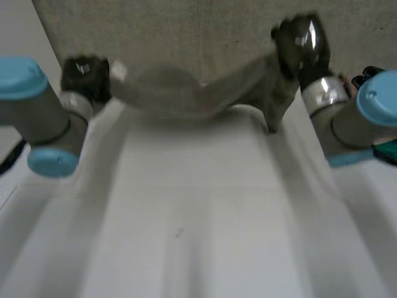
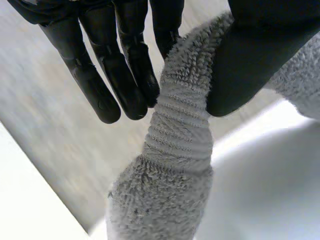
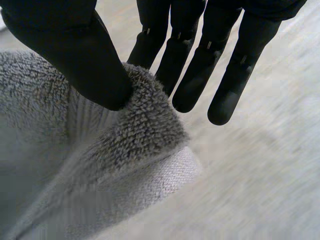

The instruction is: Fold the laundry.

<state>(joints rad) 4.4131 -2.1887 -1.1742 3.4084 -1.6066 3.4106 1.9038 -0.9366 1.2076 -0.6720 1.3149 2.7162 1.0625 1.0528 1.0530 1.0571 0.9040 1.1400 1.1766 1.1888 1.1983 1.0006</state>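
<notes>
The left hand (image 1: 87, 74) and right hand (image 1: 301, 43) each pinch one end of a grey towel (image 1: 177, 93) between thumb and fingers. The towel sags between them over the white bench (image 1: 198, 217).

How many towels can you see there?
1: a grey towel, pinched by the left hand and the right hand, sagging between them above the table. Folds may hide another.
</notes>
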